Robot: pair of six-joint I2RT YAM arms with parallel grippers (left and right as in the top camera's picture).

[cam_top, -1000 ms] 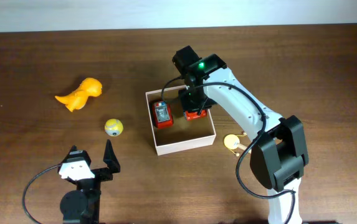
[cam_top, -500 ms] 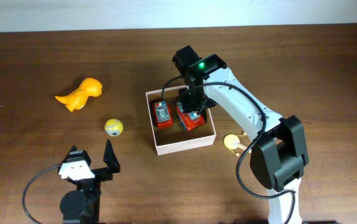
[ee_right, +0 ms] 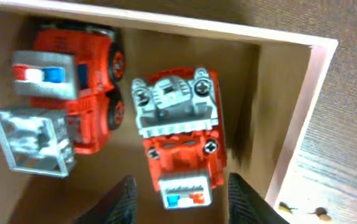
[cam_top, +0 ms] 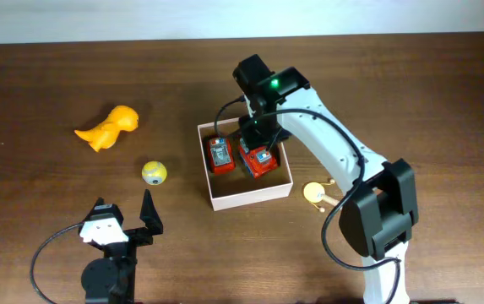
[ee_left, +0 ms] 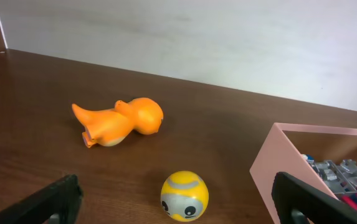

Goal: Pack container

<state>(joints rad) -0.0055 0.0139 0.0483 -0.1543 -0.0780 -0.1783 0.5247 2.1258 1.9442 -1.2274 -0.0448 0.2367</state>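
The container (cam_top: 250,196) is a square white-walled box with a tan inside at the table's middle; it also shows in the right wrist view (ee_right: 290,124) and the left wrist view (ee_left: 278,162). Two red toy trucks lie in it side by side, one on the left (cam_top: 219,154) (ee_right: 66,93) and one on the right (cam_top: 258,160) (ee_right: 181,134). My right gripper (cam_top: 257,135) (ee_right: 181,202) hangs open just above the right truck, fingers apart on either side of it. My left gripper (cam_top: 123,218) (ee_left: 178,205) is open and empty, near a yellow ball toy (cam_top: 154,173) (ee_left: 184,196).
An orange dinosaur toy (cam_top: 109,127) (ee_left: 119,121) lies on the left of the table. A small yellow toy (cam_top: 314,192) lies right of the container. The wall runs along the table's far edge.
The right gripper set the second red truck down in the container, opened, and has lifted slightly off it. The left arm has not moved.
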